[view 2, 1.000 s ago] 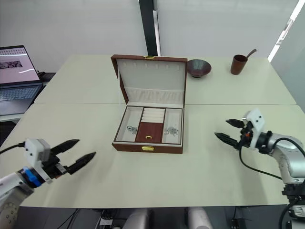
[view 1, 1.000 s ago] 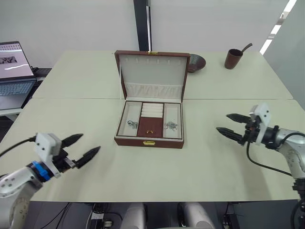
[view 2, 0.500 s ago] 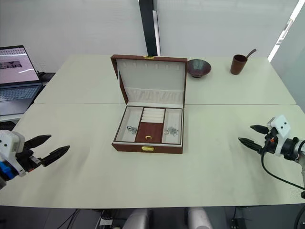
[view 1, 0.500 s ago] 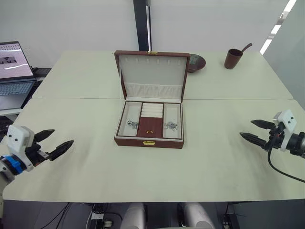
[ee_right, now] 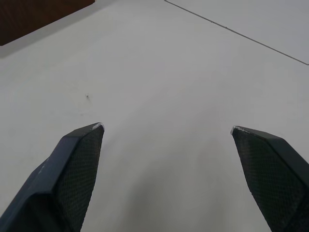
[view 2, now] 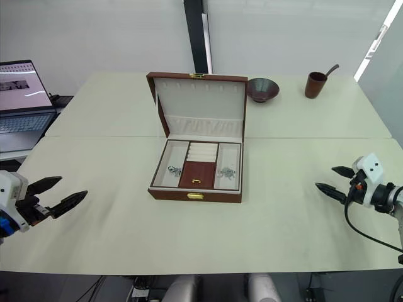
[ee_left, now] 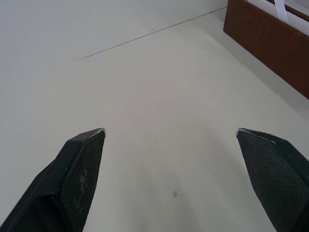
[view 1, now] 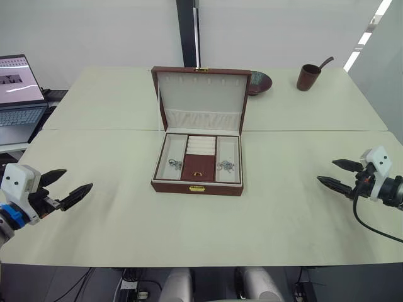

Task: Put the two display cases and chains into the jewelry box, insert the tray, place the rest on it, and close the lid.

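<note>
The jewelry box (view 1: 198, 187) stands in the middle of the table with its lid (view 1: 201, 93) upright and open. Inside sits the tray (view 1: 198, 168), with ring rolls and a small gold pull. Silvery chains (view 1: 174, 165) lie in its left section, and more chains (view 1: 226, 166) in the right one. The two display cases are out of view. My left gripper (view 1: 77, 179) is open near the table's left front, far from the box. Over at the right edge my right gripper (view 1: 326, 170) is also open and holds nothing. A box corner (ee_left: 270, 34) shows in the left wrist view.
A laptop (view 1: 17, 88) sits at the far left. A dark bowl (view 1: 260, 82) and a brown cup (view 1: 308, 77) with a handle sticking out stand at the back right. A seam (view 1: 94, 130) runs across the table behind the box.
Over the last second both grippers have drawn outward from the box toward the table's left and right edges, staying open. The box and its contents have not moved.
</note>
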Tool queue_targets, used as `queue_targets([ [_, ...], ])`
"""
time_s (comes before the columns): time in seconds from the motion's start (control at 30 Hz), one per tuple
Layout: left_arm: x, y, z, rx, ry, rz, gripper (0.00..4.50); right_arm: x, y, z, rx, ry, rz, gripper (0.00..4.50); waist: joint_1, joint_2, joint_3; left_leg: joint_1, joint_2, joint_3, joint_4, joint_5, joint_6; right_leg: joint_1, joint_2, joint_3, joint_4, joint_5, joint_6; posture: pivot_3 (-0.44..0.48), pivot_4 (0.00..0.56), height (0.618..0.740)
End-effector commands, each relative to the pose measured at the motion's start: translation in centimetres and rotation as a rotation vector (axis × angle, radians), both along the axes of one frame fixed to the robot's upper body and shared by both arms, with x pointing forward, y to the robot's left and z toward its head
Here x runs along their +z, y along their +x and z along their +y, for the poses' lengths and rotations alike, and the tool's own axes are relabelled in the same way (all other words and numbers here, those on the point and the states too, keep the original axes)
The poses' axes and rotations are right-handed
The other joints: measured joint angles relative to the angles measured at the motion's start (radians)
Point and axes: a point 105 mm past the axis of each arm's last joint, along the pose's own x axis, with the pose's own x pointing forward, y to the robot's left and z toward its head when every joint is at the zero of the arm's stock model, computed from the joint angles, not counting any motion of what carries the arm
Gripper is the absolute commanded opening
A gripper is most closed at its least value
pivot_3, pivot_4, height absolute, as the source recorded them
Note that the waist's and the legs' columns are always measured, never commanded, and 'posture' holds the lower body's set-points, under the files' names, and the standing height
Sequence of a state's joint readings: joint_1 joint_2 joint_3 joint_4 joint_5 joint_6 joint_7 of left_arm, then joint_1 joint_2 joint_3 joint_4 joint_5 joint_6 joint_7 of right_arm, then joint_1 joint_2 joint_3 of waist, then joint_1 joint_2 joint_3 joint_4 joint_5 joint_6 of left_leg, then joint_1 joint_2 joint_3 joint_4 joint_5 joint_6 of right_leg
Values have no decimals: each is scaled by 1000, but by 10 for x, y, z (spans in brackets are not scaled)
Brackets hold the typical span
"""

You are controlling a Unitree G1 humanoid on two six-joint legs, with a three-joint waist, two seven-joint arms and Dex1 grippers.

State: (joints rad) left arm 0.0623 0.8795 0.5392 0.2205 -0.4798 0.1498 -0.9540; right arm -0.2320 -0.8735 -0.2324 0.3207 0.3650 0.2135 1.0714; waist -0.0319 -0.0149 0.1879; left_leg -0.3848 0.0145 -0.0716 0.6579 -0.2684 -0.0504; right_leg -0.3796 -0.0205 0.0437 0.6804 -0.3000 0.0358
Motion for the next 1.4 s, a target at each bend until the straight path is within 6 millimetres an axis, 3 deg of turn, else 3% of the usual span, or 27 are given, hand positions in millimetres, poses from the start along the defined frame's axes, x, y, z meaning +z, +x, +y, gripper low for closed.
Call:
queue_targets([
  [0.03,6,13,-9,4,-14,-55,4500,18,11,21,30,35,-76,4476,-1,0,0,0,0,0,0,0,0,0,0,0,0,0,0,0,150,740],
  [0.2,-9,40,-42,-27,-31,-54,4500,31,28,62,53,162,-138,4476,0,0,0,0,-1,-1,0,0,0,0,0,0,1,1,1,0,150,740],
  [0.3,-14,56,-60,-54,-53,-55,3906,24,28,92,109,169,-122,3868,1,0,0,-1,-1,-2,0,0,0,0,0,0,0,1,1,0,150,740],
  [0.43,-15,73,-75,-69,-85,-66,2589,15,35,120,132,158,-119,2489,2,0,0,-3,-1,-3,1,0,0,-1,0,-1,0,1,1,0,150,740],
  [0.7,-35,95,-123,-191,-87,-9,0,5,39,173,249,169,-105,504,1,0,0,-3,-3,-3,2,0,0,-2,0,-1,1,1,2,0,150,740],
  [0.77,-39,96,-131,-217,-91,6,0,4,37,183,281,175,-98,33,1,0,0,-5,-3,-3,2,0,0,-4,1,-1,1,1,2,0,150,740],
  [1.0,-48,85,-160,-339,-132,54,0,-5,24,213,382,187,-49,13,-1,0,0,-11,-3,-5,4,0,-1,-9,0,-1,2,2,2,0,150,740],
  [1.4,-61,38,-194,-511,-169,197,0,-16,-12,225,488,234,59,13,-1,0,-2,-10,-2,-6,3,0,0,-8,0,-1,1,2,2,0,150,740],
])
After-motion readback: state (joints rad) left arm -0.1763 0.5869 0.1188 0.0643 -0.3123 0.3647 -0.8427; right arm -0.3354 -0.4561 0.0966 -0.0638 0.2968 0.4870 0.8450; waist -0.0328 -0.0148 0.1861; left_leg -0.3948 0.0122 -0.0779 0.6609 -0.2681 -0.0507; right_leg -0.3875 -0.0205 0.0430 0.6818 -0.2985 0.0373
